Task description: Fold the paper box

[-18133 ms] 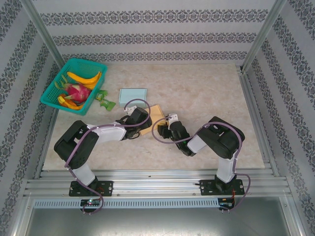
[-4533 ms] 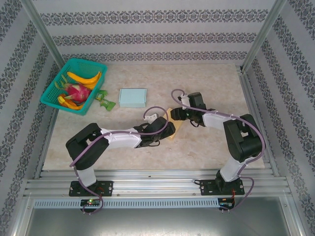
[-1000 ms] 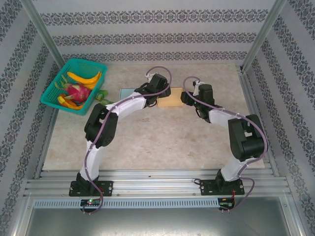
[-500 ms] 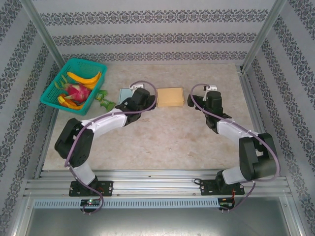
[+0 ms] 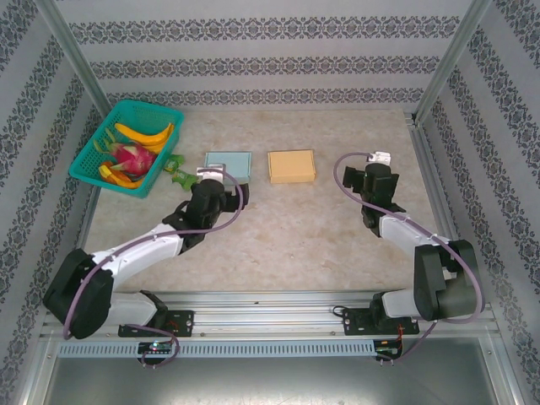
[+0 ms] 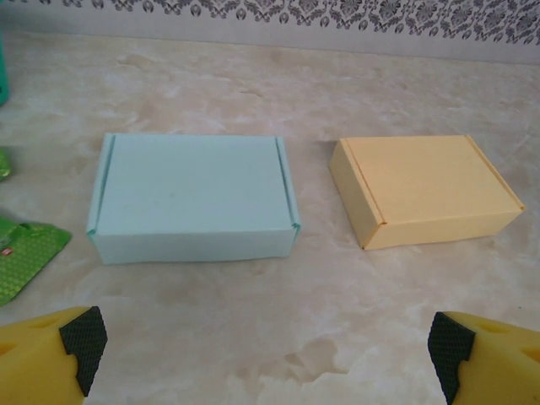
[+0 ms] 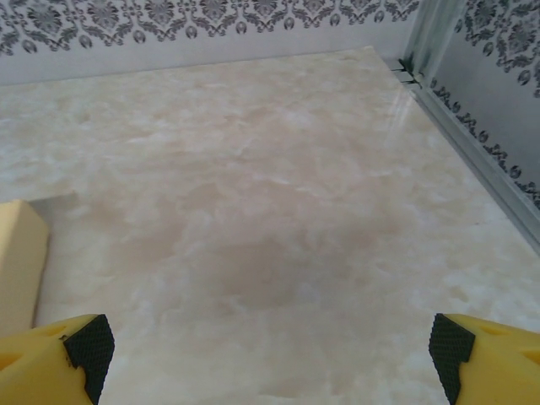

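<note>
The yellow paper box point(image 5: 291, 166) lies closed on the marble table at the back centre, also in the left wrist view point(image 6: 426, 191) and as a corner at the left of the right wrist view point(image 7: 18, 261). A closed pale blue box point(image 5: 229, 162) point(image 6: 192, 198) sits beside it on the left. My left gripper point(image 5: 208, 189) point(image 6: 263, 359) hovers in front of the blue box, open, with nothing between its yellow fingers point(image 6: 46, 359). My right gripper point(image 5: 377, 172) point(image 7: 263, 359) stands to the right of the yellow box, open and empty.
A teal basket point(image 5: 94, 156) with bananas and a dragon fruit stands at the back left. A green packet point(image 5: 179, 172) point(image 6: 21, 253) lies between basket and blue box. A metal frame rail point(image 7: 472, 126) borders the table's right side.
Both grippers have let go of the yellow box and drawn back from it, the left toward the near left, the right to the right. The box stays folded by the blue one.
</note>
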`<state>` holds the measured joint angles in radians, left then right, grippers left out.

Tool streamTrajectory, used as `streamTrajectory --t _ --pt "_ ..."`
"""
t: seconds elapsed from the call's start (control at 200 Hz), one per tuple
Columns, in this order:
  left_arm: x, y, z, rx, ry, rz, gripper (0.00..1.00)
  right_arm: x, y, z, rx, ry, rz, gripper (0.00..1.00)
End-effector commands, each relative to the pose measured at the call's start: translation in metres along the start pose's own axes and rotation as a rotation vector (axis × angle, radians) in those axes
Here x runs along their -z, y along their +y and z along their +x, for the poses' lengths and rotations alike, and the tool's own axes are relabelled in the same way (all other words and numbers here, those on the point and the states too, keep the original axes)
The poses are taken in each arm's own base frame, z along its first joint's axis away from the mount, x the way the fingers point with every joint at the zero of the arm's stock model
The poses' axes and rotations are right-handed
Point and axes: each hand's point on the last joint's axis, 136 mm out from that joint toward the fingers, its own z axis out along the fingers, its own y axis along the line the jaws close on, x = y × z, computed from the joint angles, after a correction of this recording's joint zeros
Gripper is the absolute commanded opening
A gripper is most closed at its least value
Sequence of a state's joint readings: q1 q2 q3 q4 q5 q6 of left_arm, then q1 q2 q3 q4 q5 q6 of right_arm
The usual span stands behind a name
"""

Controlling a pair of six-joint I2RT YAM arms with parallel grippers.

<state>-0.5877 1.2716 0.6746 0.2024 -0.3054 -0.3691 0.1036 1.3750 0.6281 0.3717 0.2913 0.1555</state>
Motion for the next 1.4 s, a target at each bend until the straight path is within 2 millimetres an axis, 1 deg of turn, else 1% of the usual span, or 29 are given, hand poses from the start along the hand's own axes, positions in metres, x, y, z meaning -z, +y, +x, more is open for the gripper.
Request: streamTrajectory --t 0.0,0.105,0.195,0.25,0.285,0.315,0.36,0.435,0.495,0.54,0.599,0.639,0.654,0.704,0.744,0.754,0.764,0.774,0.784,0.794,0.819,0.874,0.974,1.014,1.084,1.259,1.394 --pt "0.016 0.014 -0.011 0.014 -0.096 -0.032 1.00 0.003 -0.009 -0.013 -0.012 -0.054 0.012 0.98" --pt "0.035 0.028 -0.015 0.043 -0.146 -0.058 1.00 0.006 -0.022 -0.013 -0.039 -0.069 0.037 0.98" --pt "0.051 0.041 -0.013 0.078 -0.178 -0.082 1.00 0.011 -0.035 -0.010 -0.069 -0.083 0.080 0.98" --pt "0.064 0.049 -0.015 0.109 -0.211 -0.082 1.00 0.014 -0.040 -0.008 -0.041 -0.086 0.099 0.98" --pt "0.071 0.053 -0.014 0.121 -0.229 -0.082 1.00 0.013 -0.043 -0.003 -0.026 -0.089 0.117 0.98" --pt "0.076 0.057 -0.012 0.132 -0.241 -0.084 1.00 0.011 -0.050 0.004 -0.050 -0.088 0.149 0.98" --pt "0.084 0.063 -0.011 0.151 -0.264 -0.086 1.00 0.006 -0.055 0.013 -0.072 -0.077 0.151 0.98" --pt "0.096 0.074 -0.007 0.178 -0.295 -0.097 1.00 -0.002 -0.056 0.025 -0.085 -0.068 0.144 0.98" --pt "0.104 0.081 -0.004 0.192 -0.318 -0.105 1.00 -0.005 -0.052 0.028 -0.066 -0.057 0.138 0.98" --pt "0.109 0.086 -0.002 0.200 -0.332 -0.112 1.00 -0.005 -0.048 0.025 -0.055 -0.068 0.113 0.98" --pt "0.114 0.092 0.002 0.212 -0.353 -0.119 1.00 -0.004 -0.042 0.026 -0.039 -0.078 0.084 0.98" --pt "0.117 0.096 0.005 0.218 -0.369 -0.124 1.00 -0.003 -0.036 0.025 -0.023 -0.102 0.052 0.98" --pt "0.118 0.098 0.006 0.221 -0.375 -0.127 1.00 -0.002 -0.032 0.029 -0.009 -0.098 0.036 0.98" --pt "0.120 0.101 0.008 0.234 -0.397 -0.132 1.00 -0.003 -0.017 0.028 0.033 -0.131 -0.024 0.98" --pt "0.121 0.104 0.010 0.247 -0.409 -0.134 1.00 -0.004 -0.007 0.037 0.064 -0.113 -0.071 0.98" --pt "0.122 0.104 0.010 0.251 -0.412 -0.133 1.00 -0.006 -0.007 0.042 0.068 -0.108 -0.073 0.98" --pt "0.122 0.105 0.010 0.254 -0.415 -0.132 1.00 -0.006 -0.006 0.039 0.064 -0.135 -0.074 0.98" --pt "0.122 0.105 0.010 0.255 -0.416 -0.131 1.00 -0.006 -0.006 0.041 0.062 -0.146 -0.075 0.98" --pt "0.122 0.105 0.011 0.257 -0.418 -0.130 1.00 -0.005 -0.006 0.035 0.055 -0.183 -0.077 0.98" --pt "0.122 0.105 0.011 0.257 -0.420 -0.128 1.00 -0.003 -0.008 0.041 0.053 -0.183 -0.072 0.98" --pt "0.123 0.105 0.011 0.256 -0.424 -0.124 1.00 0.001 -0.012 0.041 0.036 -0.205 -0.058 0.98" --pt "0.123 0.104 0.012 0.250 -0.426 -0.119 1.00 0.002 -0.017 0.041 0.022 -0.176 -0.046 0.98" --pt "0.121 0.108 0.014 0.219 -0.418 -0.148 1.00 -0.003 -0.011 0.040 0.047 -0.173 -0.053 0.98" --pt "0.120 0.109 0.015 0.197 -0.414 -0.163 1.00 -0.003 -0.009 0.043 0.060 -0.159 -0.058 0.98" --pt "0.118 0.110 0.017 0.157 -0.402 -0.183 1.00 -0.003 -0.010 0.050 0.066 -0.127 -0.054 0.98" --pt "0.114 0.117 0.022 0.100 -0.377 -0.244 1.00 -0.003 -0.010 0.049 0.063 -0.128 -0.058 0.98" --pt "0.112 0.121 0.027 0.098 -0.390 -0.262 1.00 -0.003 -0.010 0.049 0.061 -0.129 -0.059 0.98"
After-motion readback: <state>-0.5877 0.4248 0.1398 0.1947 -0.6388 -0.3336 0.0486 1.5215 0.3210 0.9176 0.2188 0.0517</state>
